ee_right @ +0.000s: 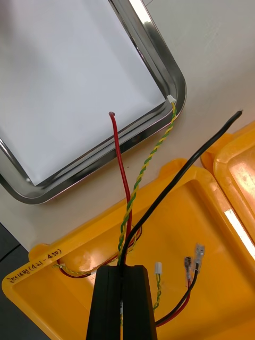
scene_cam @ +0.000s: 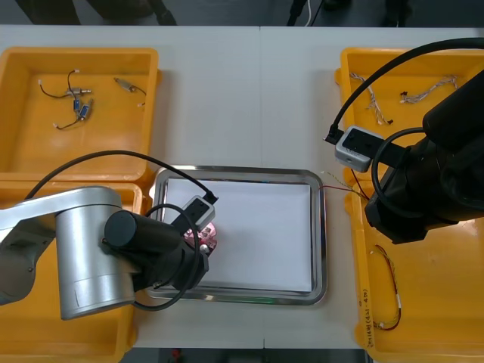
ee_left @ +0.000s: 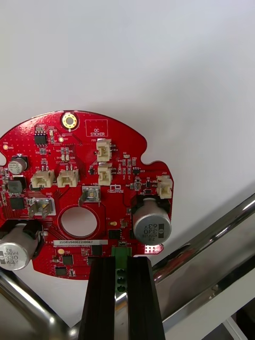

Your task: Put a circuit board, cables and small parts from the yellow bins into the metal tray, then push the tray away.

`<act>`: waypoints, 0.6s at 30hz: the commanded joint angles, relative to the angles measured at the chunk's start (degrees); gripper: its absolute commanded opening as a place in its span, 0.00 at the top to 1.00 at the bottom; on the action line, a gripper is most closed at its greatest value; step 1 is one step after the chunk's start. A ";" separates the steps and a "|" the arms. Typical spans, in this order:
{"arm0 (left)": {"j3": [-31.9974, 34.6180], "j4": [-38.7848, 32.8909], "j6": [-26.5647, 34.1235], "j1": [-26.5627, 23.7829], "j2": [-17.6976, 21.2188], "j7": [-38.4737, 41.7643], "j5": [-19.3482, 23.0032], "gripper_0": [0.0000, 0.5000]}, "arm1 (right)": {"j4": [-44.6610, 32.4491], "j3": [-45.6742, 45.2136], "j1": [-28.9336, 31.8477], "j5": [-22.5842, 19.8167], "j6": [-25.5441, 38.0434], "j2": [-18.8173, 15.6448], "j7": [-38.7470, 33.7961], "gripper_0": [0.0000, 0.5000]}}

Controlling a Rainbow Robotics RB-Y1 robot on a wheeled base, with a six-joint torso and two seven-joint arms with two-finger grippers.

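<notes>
The left pincer (ee_left: 121, 264) pinches the edge of a round red circuit board (ee_left: 79, 180) over the near left corner of the metal tray (scene_cam: 321, 227); so thin a hold could let it tip onto the rim. The right pincer (ee_right: 125, 272), above the near right yellow bin (scene_cam: 446, 302), pinches a red and yellow cable (ee_right: 139, 180) whose loose ends may snag that rim. The surface (scene_cam: 227, 98) is light, with dark floor (scene_cam: 227, 11) beyond its far edge.

1. The light, flat table (scene_cam: 249, 98) before me carries everything.
2. At my left lie two rectangular yellow plastic bins: far left bin (scene_cam: 45, 144), near left bin (scene_cam: 23, 340).
3. At my right lie two more: far right bin (scene_cam: 345, 64), near right bin (scene_cam: 431, 302).
4. Between the pairs lies a shiny rectangular metal tray (scene_cam: 321, 234), white inside.
</notes>
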 commanded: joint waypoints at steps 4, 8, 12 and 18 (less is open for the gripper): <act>-3.85 -0.62 -2.11 -1.98 2.73 5.98 -3.12 1.00 | -1.22 0.61 -2.16 -0.37 0.20 -0.98 -2.74 1.00; -5.70 -0.53 -3.70 -1.90 3.79 6.68 -4.61 1.00 | -1.31 0.61 -2.24 -0.37 0.20 -1.07 -2.74 1.00; -7.01 -0.62 -4.22 -1.81 4.49 7.21 -5.14 1.00 | -1.22 0.61 -2.24 -0.37 0.20 -0.98 -2.74 1.00; -7.63 -0.62 -4.40 -1.63 4.84 7.74 -5.14 1.00 | -1.31 0.61 -2.24 -0.28 0.20 -1.07 -2.74 1.00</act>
